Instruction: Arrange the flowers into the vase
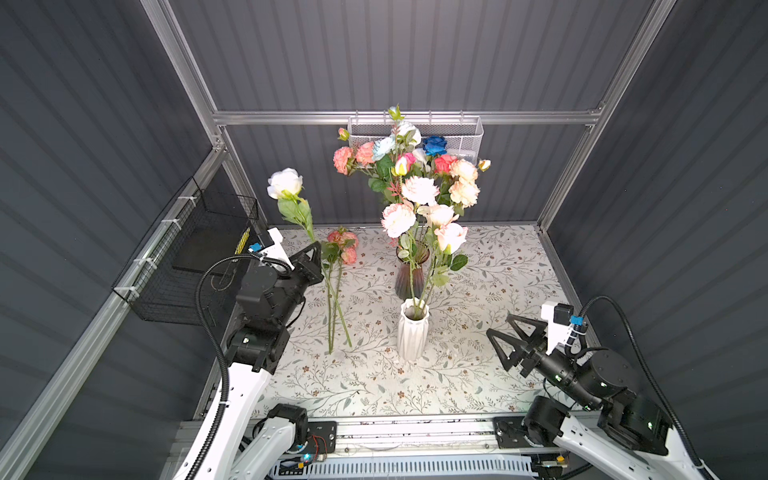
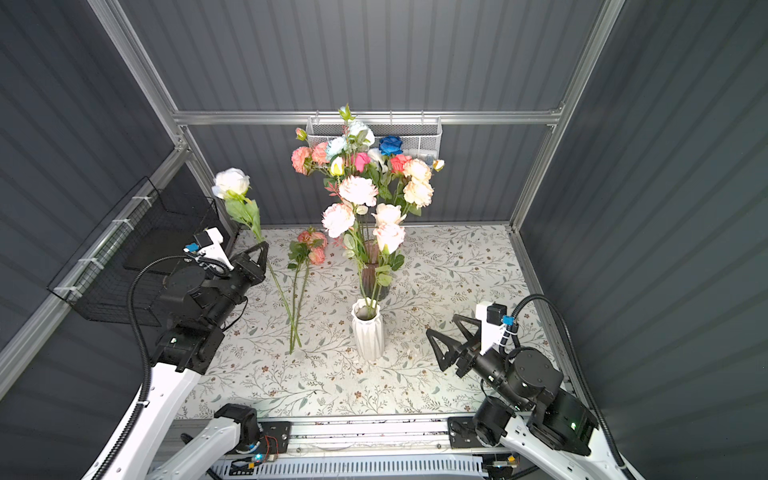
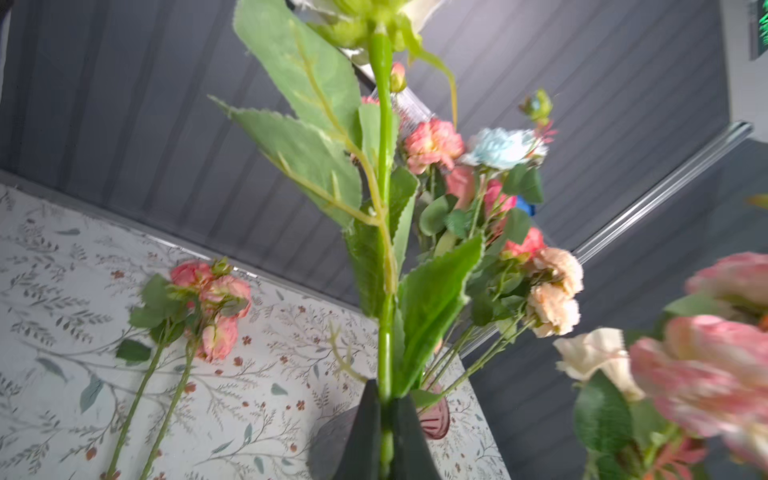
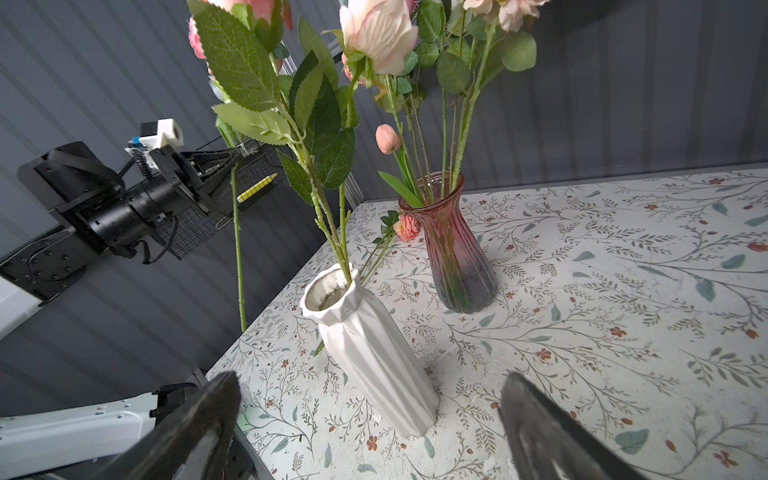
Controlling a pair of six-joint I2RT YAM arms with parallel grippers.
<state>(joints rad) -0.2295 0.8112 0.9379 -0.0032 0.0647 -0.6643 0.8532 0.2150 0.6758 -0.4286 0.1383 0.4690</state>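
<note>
My left gripper [image 1: 318,249] [image 2: 264,247] [image 3: 385,409] is shut on the green stem of a white rose [image 1: 285,183] [image 2: 231,182]. It holds the rose upright at the left, with the stem's lower end hanging over the table. Two pink-bloomed flowers [image 1: 343,248] [image 2: 311,246] [image 3: 212,299] lie flat on the floral table beside it. In the middle stands a white ribbed vase [image 1: 412,332] [image 2: 368,332] [image 4: 370,345] with pink blooms [image 1: 451,237] in it. My right gripper [image 1: 498,323] [image 2: 440,323] [image 4: 372,380] is open and empty to the right of the white vase.
A pink glass vase [image 1: 409,280] [image 4: 453,257] full of mixed blooms [image 1: 415,166] stands just behind the white one. A black wire basket [image 1: 187,257] hangs on the left wall. A white mesh basket [image 1: 461,137] hangs on the back rail.
</note>
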